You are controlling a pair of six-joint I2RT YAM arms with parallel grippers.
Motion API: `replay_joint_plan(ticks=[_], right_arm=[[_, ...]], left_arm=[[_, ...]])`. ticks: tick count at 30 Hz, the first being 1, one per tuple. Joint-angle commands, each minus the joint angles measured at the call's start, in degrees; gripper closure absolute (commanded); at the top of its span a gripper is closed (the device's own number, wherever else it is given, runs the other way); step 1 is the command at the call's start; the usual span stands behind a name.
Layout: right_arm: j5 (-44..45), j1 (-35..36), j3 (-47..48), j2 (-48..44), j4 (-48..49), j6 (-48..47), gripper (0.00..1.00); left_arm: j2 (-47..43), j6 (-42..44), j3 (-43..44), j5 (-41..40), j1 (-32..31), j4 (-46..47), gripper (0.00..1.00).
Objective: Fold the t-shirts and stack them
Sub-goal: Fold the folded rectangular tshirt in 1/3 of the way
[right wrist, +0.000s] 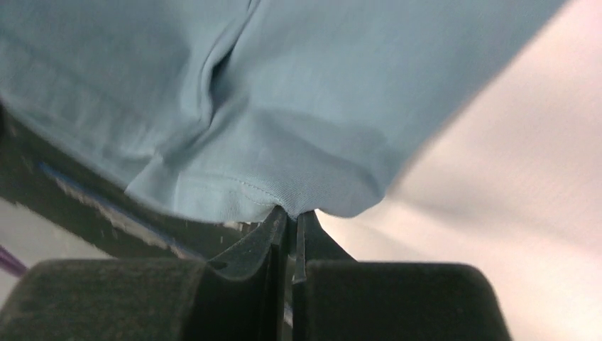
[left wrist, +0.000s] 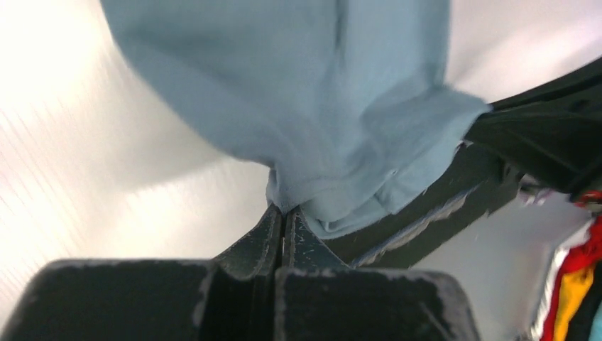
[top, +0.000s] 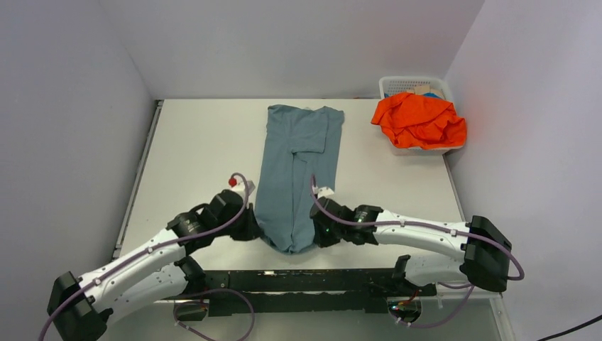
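At the near edge of the table point(top: 206, 149), just ahead of the arm bases, I have both bottom corners of the blue-grey shirt point(top: 294, 170) in hand. The left gripper point(top: 250, 226) is pressed together on the left corner, with only a thin bunch of cloth caught between its fingers in the wrist view. The right gripper point(top: 317, 229) pinches the right corner the same way, right at the stitched hem. The shirt lies down the middle of the table as a long narrow strip with its sides folded in, collar end far from me and near end bunched between the two grippers. The orange shirt point(top: 419, 121) is heaped in the white basket point(top: 408, 83) at the far right corner.

I judge the step in hand to be the cross fold, taking the hem up and over to the collar end. To do it well I want to raise both corners together and level, with the grippers as far apart as the strip is wide, so the hem draws flat instead of sagging in the middle. I would lift only enough to clear the cloth beneath, then carry forward in an arc so the far half does not drag or skew, set the hem down square with the shoulders, and let go on both sides at once
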Motion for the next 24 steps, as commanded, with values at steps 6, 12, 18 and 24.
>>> replay_joint_plan(ticks=[6, 12, 18, 24], right_arm=[[5.7, -15.21, 10.17, 4.58, 5.1, -12.04, 1.0], [4.74, -23.67, 14.01, 9.08, 9.82, -13.66, 1.0], [4.92, -29.0, 18.61, 14.22, 11.68, -16.52, 1.0], [2.24, -33.94, 21.63, 18.56, 15.23, -18.4, 1.0]], left_arm=[[18.68, 11.21, 16.44, -4.08, 10.47, 17.44, 1.0], [30.12, 14.79, 25.75, -3.47, 15.77, 19.09, 1.0], [39.29, 17.62, 33.2, -0.77, 18.67, 20.34, 1.0], [48.0, 20.09, 39.57, 1.8, 21.27, 20.4, 1.0]])
